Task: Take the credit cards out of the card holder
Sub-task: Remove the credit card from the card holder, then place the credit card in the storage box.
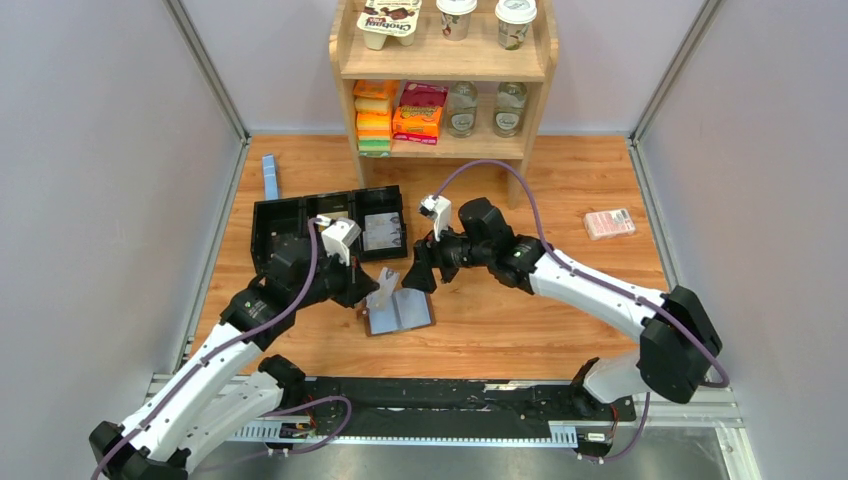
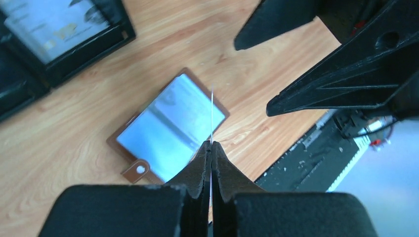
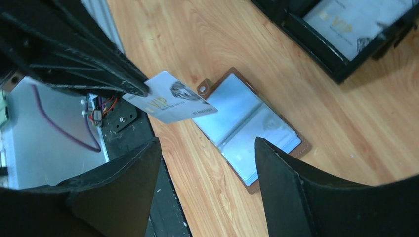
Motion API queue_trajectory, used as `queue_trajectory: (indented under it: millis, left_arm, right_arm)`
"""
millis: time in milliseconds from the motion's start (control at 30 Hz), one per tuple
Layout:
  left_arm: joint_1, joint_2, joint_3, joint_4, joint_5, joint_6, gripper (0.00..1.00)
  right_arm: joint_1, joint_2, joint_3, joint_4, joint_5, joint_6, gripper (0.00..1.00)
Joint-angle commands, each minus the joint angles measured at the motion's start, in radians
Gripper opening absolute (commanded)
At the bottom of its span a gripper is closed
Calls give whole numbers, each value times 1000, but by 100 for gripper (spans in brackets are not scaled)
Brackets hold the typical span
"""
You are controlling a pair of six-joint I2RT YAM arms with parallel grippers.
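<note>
Your left pincer (image 2: 211, 148) is clamped on one credit card (image 3: 170, 98).
Your right pincer (image 3: 207, 143) stands apart beside it; the open card holder (image 1: 405, 312) lies on the counter (image 1: 520, 320) below both.

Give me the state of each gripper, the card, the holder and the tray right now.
left gripper, shut on the credit card, pinching one edge.
right gripper, open, holding nothing.
credit card, held in the air above the card holder, out of it.
card holder, lying open on the table, inside up.
black tray, on the table, more cards lying in one compartment.
</note>
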Motion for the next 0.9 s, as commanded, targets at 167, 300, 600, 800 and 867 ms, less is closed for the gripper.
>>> queue_trajectory:
  millis: [167, 300, 600, 800, 867]
  left_arm:
    - [-1, 69, 151, 9, 407, 301, 0]
    - [-1, 104, 201, -5, 486, 340, 0]
    - [-1, 155, 249, -33, 426, 393, 0]
    - [-1, 81, 225, -28, -32, 346, 47]
    - [-1, 35, 208, -30, -231, 320, 58]
  right_arm:
    - [0, -134, 38, -37, -195, -235, 72]
    - [0, -119, 70, -69, -265, -246, 67]
    - [-4, -67, 107, -95, -321, -220, 0]
    - [-10, -3, 156, -106, -203, -155, 0]
    - [-11, 42, 189, -108, -122, -113, 0]
